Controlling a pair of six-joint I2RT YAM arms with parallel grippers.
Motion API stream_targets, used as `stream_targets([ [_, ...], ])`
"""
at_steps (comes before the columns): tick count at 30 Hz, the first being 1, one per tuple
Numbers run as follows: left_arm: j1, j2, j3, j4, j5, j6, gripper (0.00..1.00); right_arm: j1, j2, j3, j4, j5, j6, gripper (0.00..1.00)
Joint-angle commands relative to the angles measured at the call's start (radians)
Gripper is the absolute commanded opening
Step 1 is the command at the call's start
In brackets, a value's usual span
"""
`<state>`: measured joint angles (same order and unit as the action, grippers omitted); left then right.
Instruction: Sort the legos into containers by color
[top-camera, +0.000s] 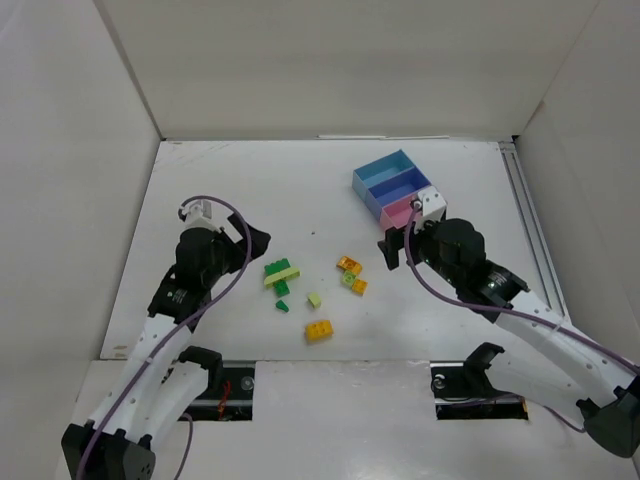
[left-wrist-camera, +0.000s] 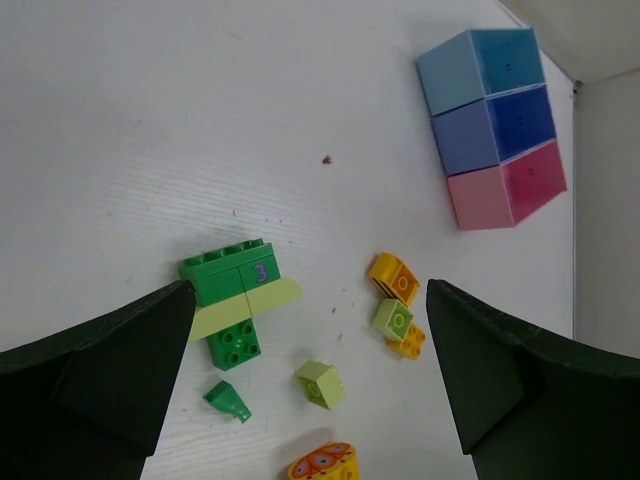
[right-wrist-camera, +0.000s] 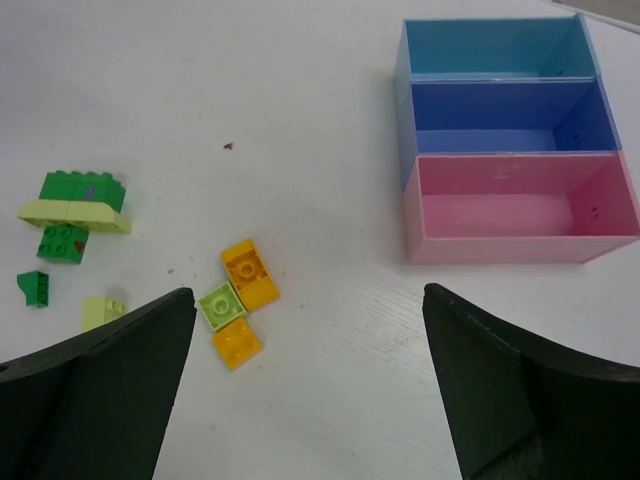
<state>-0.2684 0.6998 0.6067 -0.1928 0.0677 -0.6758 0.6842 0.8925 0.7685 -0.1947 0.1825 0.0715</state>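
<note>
White walls box in the white worktop (top-camera: 220, 190). I see the left fingers (top-camera: 256, 241) and right fingers (top-camera: 390, 252) spread wide, gripping nothing. The legos (left-wrist-camera: 318, 384) lie scattered ahead of the left fingers. A dark green brick (left-wrist-camera: 232, 275) close to one finger bears a purple "3". A lime brick (left-wrist-camera: 393, 319) near the other shows a ring mark I cannot read. Beyond the right fingers stand the containers (right-wrist-camera: 500, 100), joined in a row: light blue farthest, dark blue, pink nearest.

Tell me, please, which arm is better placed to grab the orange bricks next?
Right, likely: the open right gripper hangs beside the orange bricks and the trays; the left gripper is by the green bricks.
</note>
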Motion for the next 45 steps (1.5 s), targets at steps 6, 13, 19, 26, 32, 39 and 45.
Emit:
stream_targets([
  [6,-0.005,0.125,0.126,-0.054,-0.06,-0.042,1.0,0.008,-0.072,-0.012,0.054,-0.017,-0.093,1.0],
  [13,-0.005,0.358,0.17,-0.048,-0.007,-0.022,1.0,0.008,-0.063,-0.012,0.031,0.009,-0.093,1.0],
  [19,-0.014,0.431,0.136,-0.054,-0.017,-0.046,1.0,0.008,0.016,0.037,-0.072,0.078,-0.093,1.0],
  [26,-0.037,0.403,0.041,-0.105,-0.063,-0.194,0.92,0.008,0.103,0.048,-0.091,0.087,-0.084,1.0],
  [32,-0.037,0.363,-0.053,-0.083,-0.054,-0.246,0.76,0.008,0.157,0.057,-0.092,0.1,-0.084,0.97],
  [39,-0.046,0.403,-0.071,0.091,-0.026,-0.271,0.78,0.008,0.217,0.075,-0.092,0.089,-0.093,0.97],
  [45,-0.058,0.564,0.097,0.004,-0.16,-0.15,0.89,0.008,0.235,0.075,-0.101,0.107,-0.093,0.97],
])
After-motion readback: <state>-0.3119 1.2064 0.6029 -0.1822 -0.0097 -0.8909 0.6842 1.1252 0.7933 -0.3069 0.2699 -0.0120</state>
